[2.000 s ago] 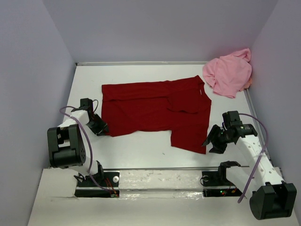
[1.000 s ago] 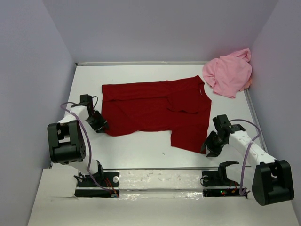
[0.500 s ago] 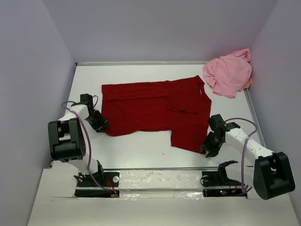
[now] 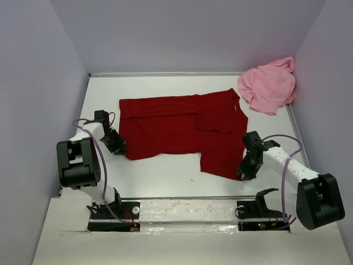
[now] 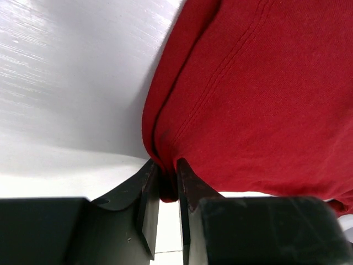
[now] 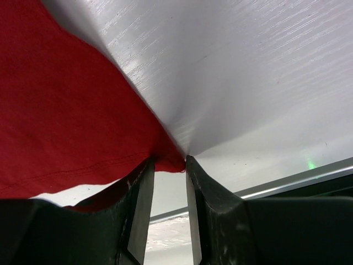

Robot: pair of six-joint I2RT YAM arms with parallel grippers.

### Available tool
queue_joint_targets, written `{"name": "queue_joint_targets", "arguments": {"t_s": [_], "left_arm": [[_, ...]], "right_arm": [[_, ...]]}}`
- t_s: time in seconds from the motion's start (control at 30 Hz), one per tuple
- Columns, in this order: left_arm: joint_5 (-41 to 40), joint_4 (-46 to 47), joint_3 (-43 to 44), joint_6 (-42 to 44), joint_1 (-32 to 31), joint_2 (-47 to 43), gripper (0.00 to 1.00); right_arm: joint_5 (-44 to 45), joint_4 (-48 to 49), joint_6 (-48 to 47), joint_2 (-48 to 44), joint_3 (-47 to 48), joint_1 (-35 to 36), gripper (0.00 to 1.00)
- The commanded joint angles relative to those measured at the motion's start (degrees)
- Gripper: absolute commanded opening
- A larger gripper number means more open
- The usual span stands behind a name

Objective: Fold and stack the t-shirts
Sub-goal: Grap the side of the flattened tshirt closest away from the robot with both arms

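Right arm has come down and turned a little over the last two seconds; the right gripper (image 4: 244, 168) now sits at the near right corner of the dark red t-shirt (image 4: 176, 130). Left gripper (image 4: 117, 144) has barely shifted and stays at the near left corner.

Left wrist view: fingers (image 5: 149, 204) are partly open around a doubled fold of the red hem, with cloth reaching into the top of the narrow gap between them.

Right wrist view: the corner tip lies between the fingers (image 6: 140, 210), which have been narrowing. White table (image 4: 165, 176) shows through the gap below the cloth, so I cannot tell whether this pinch is seated.

My reading: both near corners are being taken for the next fold, away from me. No lift has begun.

Red shirt lies mostly flat mid-table, with the right part folded over itself. It is a matte knit with a stitched hem line and soft, rounded edges. Pink t-shirt (image 4: 268, 85) lies crumpled in the far right corner, untouched. Table surface is glossy white with faint streaks.
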Motion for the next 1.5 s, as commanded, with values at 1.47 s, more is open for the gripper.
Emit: {"name": "queue_joint_targets", "arguments": {"t_s": [1.47], "left_arm": [[0.15,-10.43,2.1,2.22,-0.26,-4.34,0.38]], "right_arm": [[1.67,0.18,-0.06,4.06,3.42,1.06,0.0]]}}
